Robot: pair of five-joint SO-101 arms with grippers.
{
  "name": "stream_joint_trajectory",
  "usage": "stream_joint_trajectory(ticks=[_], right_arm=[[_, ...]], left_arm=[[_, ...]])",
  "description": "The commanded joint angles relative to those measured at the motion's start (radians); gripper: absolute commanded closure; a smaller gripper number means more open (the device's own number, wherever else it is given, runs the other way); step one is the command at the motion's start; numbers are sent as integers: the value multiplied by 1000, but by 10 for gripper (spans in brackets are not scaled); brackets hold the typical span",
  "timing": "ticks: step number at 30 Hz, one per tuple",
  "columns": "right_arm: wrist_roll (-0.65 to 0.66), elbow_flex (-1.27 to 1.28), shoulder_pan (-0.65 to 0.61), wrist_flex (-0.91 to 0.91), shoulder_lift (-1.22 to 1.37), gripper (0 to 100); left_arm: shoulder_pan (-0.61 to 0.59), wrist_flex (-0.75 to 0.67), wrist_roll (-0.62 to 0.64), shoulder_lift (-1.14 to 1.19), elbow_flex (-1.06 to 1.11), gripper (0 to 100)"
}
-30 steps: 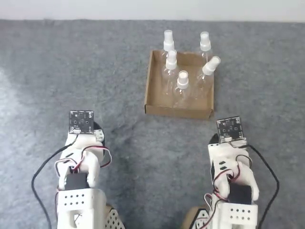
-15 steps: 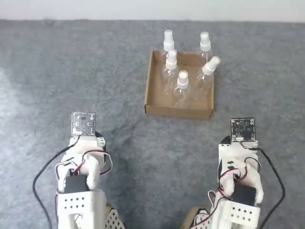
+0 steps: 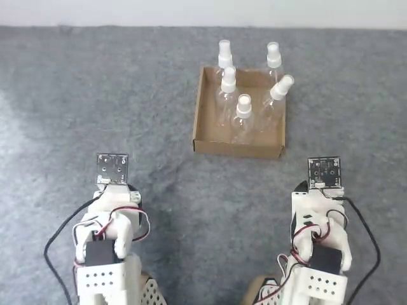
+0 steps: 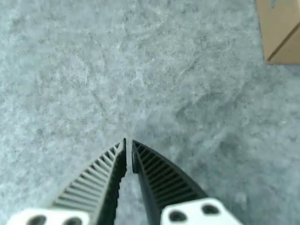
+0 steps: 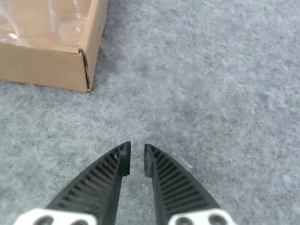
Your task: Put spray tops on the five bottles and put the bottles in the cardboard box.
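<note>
The cardboard box sits on the grey carpet behind the two arms. Five clear bottles stand inside it, each with a white spray top: two at the rear, one in the middle, one tilted at the right and one at the front. My left gripper hovers over bare carpet, shut and empty, with the box corner far off. My right gripper is shut with a thin slit and holds nothing. It hangs just in front of the box's near right corner.
The left arm and the right arm are folded back near the front edge. Grey carpet stretches wide to the left of the box and between the arms. A pale wall strip runs along the back.
The right arm swung a little to the right, then stopped. The left arm pulled back slightly toward its base. Box and bottles stayed where they were.
</note>
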Motion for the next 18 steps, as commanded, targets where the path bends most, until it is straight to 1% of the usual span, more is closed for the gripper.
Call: stream_joint_trajectory(ticks=[1, 5, 18], right_arm=[[18, 20, 7, 2, 15, 992], [18, 20, 7, 2, 15, 992], [18, 20, 7, 2, 15, 992]], left_arm=[[-3, 92, 18, -69, -8, 987], [-3, 176, 17, -124, -13, 987], [-3, 173, 20, -121, -13, 987]])
